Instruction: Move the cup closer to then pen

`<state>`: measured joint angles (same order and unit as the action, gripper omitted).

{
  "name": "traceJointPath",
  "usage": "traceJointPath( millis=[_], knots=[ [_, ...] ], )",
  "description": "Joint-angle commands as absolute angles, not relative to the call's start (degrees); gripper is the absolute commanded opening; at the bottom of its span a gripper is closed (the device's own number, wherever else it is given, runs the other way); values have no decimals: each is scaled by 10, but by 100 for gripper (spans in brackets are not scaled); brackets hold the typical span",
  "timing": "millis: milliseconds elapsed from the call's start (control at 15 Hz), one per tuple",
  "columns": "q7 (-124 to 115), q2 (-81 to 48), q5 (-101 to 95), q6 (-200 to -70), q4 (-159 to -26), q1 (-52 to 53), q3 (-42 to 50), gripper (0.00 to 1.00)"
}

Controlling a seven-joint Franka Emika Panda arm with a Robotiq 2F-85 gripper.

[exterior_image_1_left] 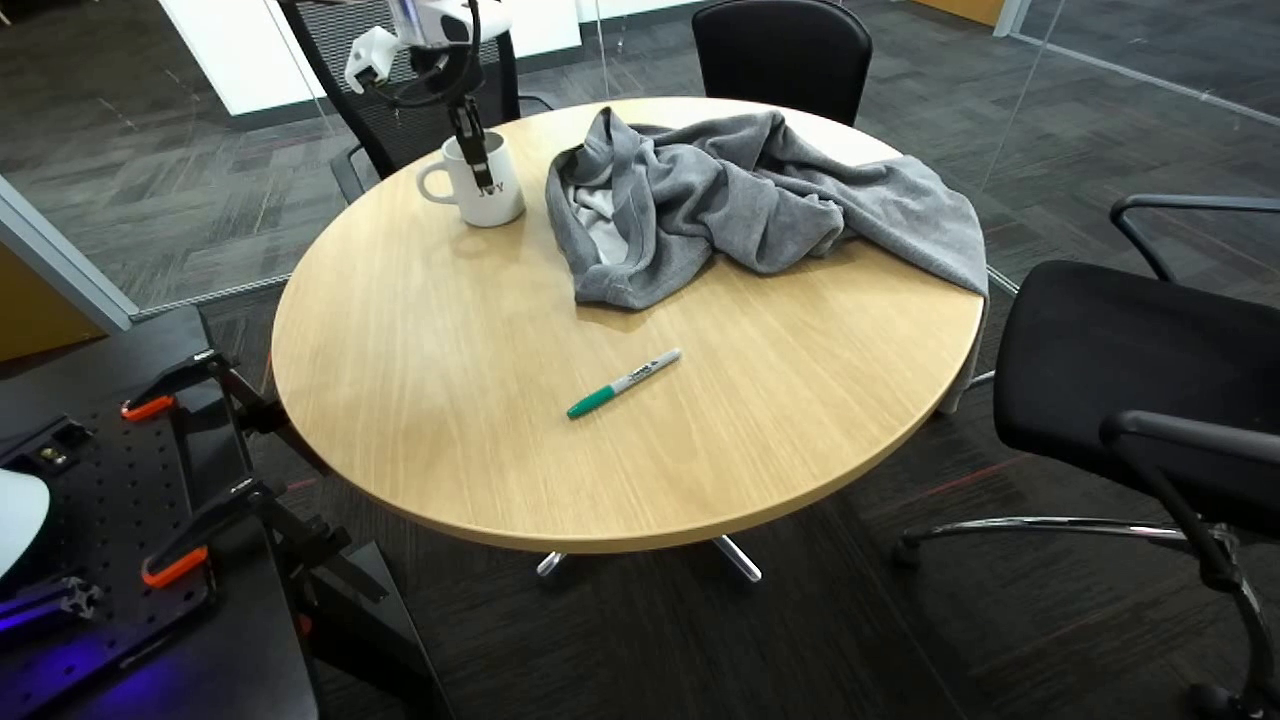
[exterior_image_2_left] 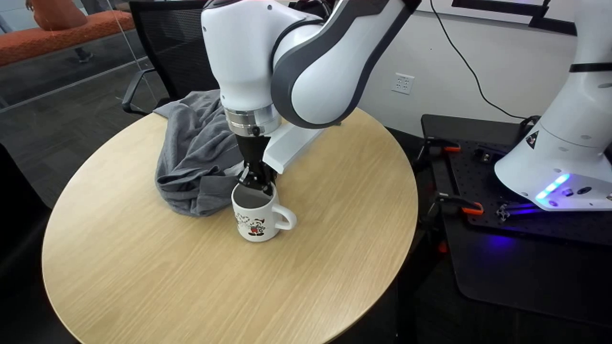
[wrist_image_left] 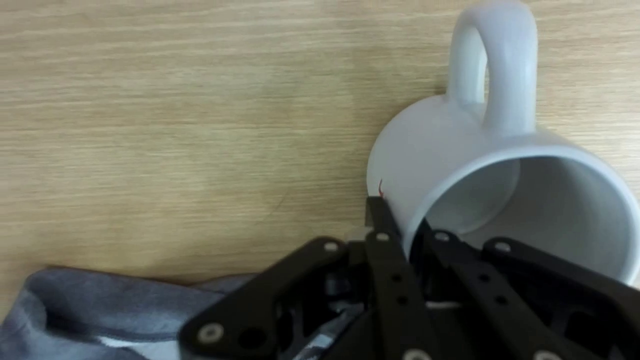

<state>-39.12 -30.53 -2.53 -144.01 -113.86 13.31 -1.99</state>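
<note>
The white mug stands upright near the table edge, beside the grey cloth; it also shows in an exterior view and in the wrist view. My gripper is closed across the mug's wall, one finger inside and one outside, with the rim between them. The gripper also shows at the mug in both exterior views. The inner fingertip is partly hidden by the rim. The green pen with a grey barrel lies on the table, well away from the mug. It is out of the wrist view.
A crumpled grey cloth lies right next to the mug, also in the wrist view. The round wooden table bears everything. Black chairs stand around it. A black stand with clamps is beside the table.
</note>
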Motion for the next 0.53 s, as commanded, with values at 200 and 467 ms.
traceJointPath(
  millis=[200,467],
  knots=[
    [-409,-279,-3,-1425,-1171,135,1,2],
    [-421,-262,13,-1433,-1201,130,13,2]
  ],
)
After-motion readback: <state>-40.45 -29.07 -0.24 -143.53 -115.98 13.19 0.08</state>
